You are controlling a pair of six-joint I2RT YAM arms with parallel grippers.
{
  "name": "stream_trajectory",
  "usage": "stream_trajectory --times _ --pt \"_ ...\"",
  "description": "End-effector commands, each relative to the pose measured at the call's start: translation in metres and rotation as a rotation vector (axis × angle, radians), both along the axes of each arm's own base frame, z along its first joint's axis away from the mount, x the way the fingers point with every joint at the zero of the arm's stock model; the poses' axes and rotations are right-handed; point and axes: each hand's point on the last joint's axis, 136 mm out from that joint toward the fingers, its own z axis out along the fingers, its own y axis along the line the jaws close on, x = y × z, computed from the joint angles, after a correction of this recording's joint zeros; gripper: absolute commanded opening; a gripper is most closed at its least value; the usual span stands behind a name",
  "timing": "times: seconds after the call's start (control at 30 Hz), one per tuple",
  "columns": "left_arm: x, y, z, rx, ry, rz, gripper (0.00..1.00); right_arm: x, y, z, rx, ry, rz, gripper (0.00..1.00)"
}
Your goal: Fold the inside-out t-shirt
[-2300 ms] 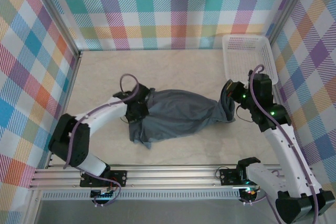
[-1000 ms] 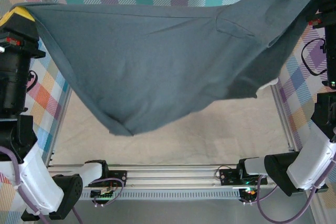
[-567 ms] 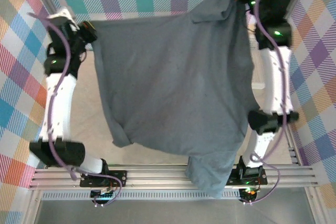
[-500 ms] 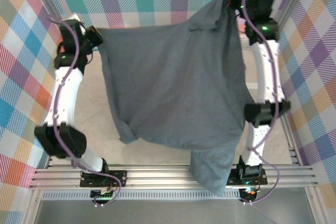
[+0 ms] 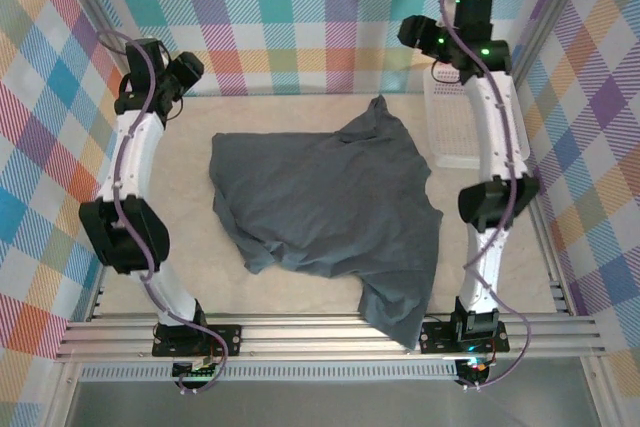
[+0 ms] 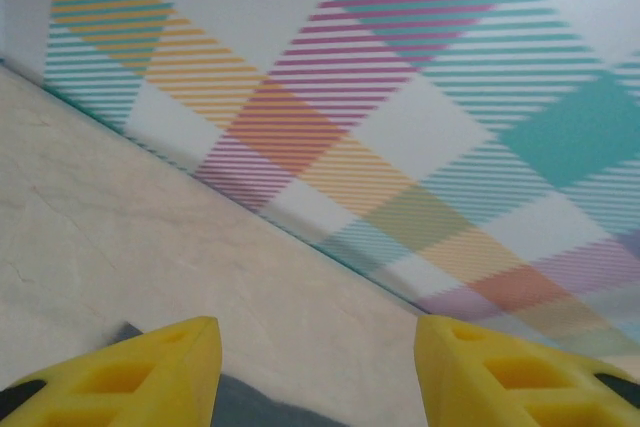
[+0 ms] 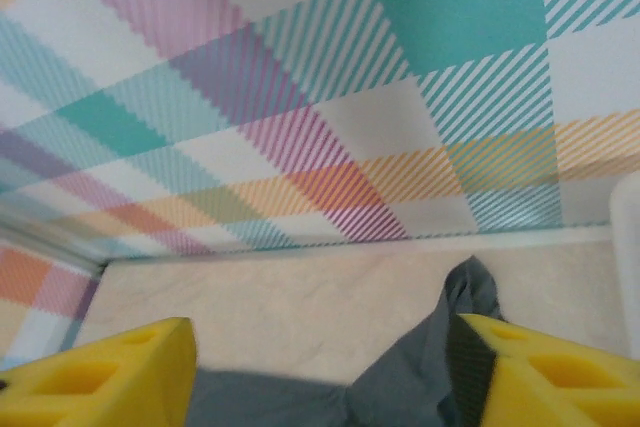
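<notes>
the t-shirt [image 5: 330,207] is lying rumpled across the middle of the counter [image 5: 300,112], one corner drooping over the near edge. it is looking light, limp and quick to bunch, so pinching it at the shoulders or hem corners is seeming wisest. farther back, by the plaid wall [image 5: 300,7], the left jaws and right jaws are both gaping empty, clear of the cloth

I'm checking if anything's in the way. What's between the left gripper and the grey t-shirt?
Nothing but bare table. In the top view, only that beige surface separates the left gripper from the t-shirt, which lies spread out.
</notes>
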Motion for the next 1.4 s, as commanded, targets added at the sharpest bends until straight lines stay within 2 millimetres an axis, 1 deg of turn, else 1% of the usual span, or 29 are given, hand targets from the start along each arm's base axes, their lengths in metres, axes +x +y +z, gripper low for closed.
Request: stream_trajectory --times 0.0,0.03,0.07,0.1,0.13,0.17,0.2,0.27,0.3,0.33,0.37,0.4,0.47,0.5,0.57,0.63,0.73,0.8,0.87,0.97,1.03,1.1,1.13,1.2,1.23,1.3,1.37 --pt "-0.056 -0.073 -0.013 -0.035 0.122 -0.157 0.47 -0.064 0.011 -0.019 0.032 0.193 0.079 0.59" --pt "-0.069 -0.091 -0.030 -0.032 0.166 -0.197 0.42 -0.078 0.019 -0.040 0.051 0.266 0.104 0.55" --pt "-0.083 -0.108 -0.051 -0.025 0.218 -0.225 0.35 -0.091 0.029 -0.061 0.054 0.314 0.140 0.53" --pt "-0.093 -0.121 -0.068 -0.011 0.256 -0.249 0.28 -0.102 0.034 -0.083 0.047 0.356 0.154 0.49" --pt "-0.104 -0.130 -0.086 0.002 0.299 -0.258 0.17 -0.113 0.038 -0.107 0.037 0.392 0.150 0.44" --pt "-0.114 -0.136 -0.108 0.011 0.352 -0.262 0.07 -0.123 0.042 -0.130 0.040 0.423 0.148 0.37" --pt "-0.120 -0.138 -0.124 0.010 0.388 -0.257 0.00 -0.132 0.042 -0.152 0.048 0.462 0.130 0.26" --pt "-0.133 -0.126 -0.164 0.017 0.493 -0.189 0.00 -0.151 0.042 -0.199 0.078 0.565 0.080 0.02" --pt "-0.136 -0.119 -0.178 0.034 0.528 -0.162 0.00 -0.158 0.043 -0.217 0.076 0.600 0.066 0.00" --pt "-0.138 -0.113 -0.192 0.062 0.560 -0.139 0.00 -0.165 0.044 -0.239 0.059 0.641 0.048 0.00" --pt "-0.138 -0.108 -0.206 0.081 0.598 -0.116 0.00 -0.170 0.043 -0.257 0.028 0.674 0.023 0.00" --pt "-0.137 -0.106 -0.216 0.080 0.628 -0.105 0.00 -0.172 0.043 -0.271 0.000 0.699 0.003 0.00" --pt "-0.130 -0.105 -0.239 0.059 0.690 -0.092 0.00 -0.174 0.049 -0.295 -0.046 0.745 -0.002 0.00" --pt "-0.125 -0.105 -0.249 0.051 0.713 -0.083 0.00 -0.173 0.053 -0.303 -0.060 0.758 -0.002 0.00" --pt "-0.113 -0.099 -0.268 0.059 0.749 -0.044 0.00 -0.166 0.061 -0.322 -0.077 0.786 -0.005 0.00" --pt "-0.100 -0.091 -0.288 0.067 0.786 0.000 0.00 -0.157 0.064 -0.337 -0.090 0.808 -0.027 0.00" --pt "-0.076 -0.081 -0.309 0.078 0.813 0.039 0.00 -0.137 0.068 -0.359 -0.106 0.812 -0.063 0.00" --pt "-0.059 -0.075 -0.321 0.075 0.828 0.056 0.00 -0.126 0.071 -0.367 -0.101 0.823 -0.076 0.00" --pt "-0.041 -0.068 -0.330 0.062 0.845 0.073 0.00 -0.111 0.081 -0.374 -0.088 0.826 -0.070 0.00" --pt "-0.014 -0.060 -0.336 0.036 0.824 0.081 0.00 -0.088 0.093 -0.384 -0.062 0.818 -0.083 0.00" --pt "0.006 -0.057 -0.333 0.022 0.785 0.071 0.00 -0.069 0.105 -0.386 -0.027 0.808 -0.075 0.00" --pt "0.027 -0.054 -0.324 0.007 0.735 0.061 0.00 -0.048 0.116 -0.382 -0.011 0.779 -0.059 0.00" --pt "0.038 -0.052 -0.315 0.000 0.700 0.056 0.00 -0.035 0.120 -0.378 -0.009 0.761 -0.052 0.00" --pt "0.058 -0.048 -0.295 -0.018 0.635 0.048 0.00 -0.014 0.128 -0.361 -0.013 0.720 -0.029 0.00" --pt "0.067 -0.044 -0.280 -0.027 0.598 0.045 0.00 -0.003 0.132 -0.347 -0.014 0.689 -0.015 0.00" --pt "0.083 -0.037 -0.248 -0.037 0.521 0.037 0.00 0.017 0.138 -0.312 -0.005 0.605 0.016 0.00" --pt "0.093 -0.031 -0.205 -0.049 0.438 0.032 0.00 0.029 0.138 -0.266 0.017 0.524 0.037 0.00"
